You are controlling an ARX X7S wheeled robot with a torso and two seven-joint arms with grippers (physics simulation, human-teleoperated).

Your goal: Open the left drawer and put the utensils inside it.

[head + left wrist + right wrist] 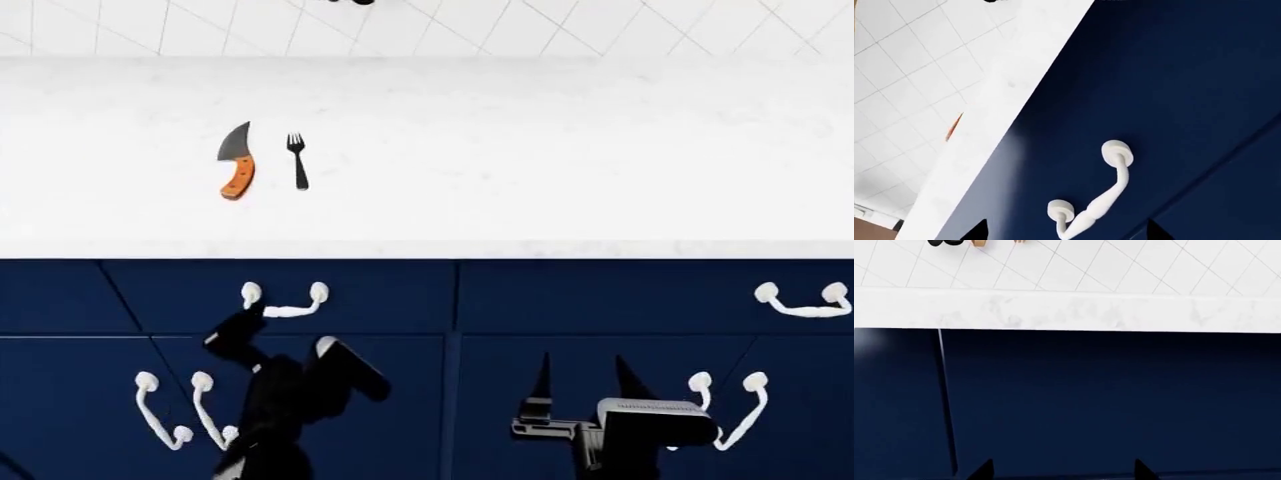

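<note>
Left drawer (280, 296) shut under the white surface (534, 150), knife (236, 163) and fork (298, 160) side by side on top, my left claw (274, 345) apart just below the drawer handle (283, 298), my right claw (581, 375) apart before a cabinet door (587, 400).

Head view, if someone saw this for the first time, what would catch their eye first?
Probably the knife, its orange handle bright on the white countertop, with the small black fork lying just beside it, apart. Below runs a wall of navy fronts, where the left gripper is open just under the left drawer's white handle, not gripping it.
</note>
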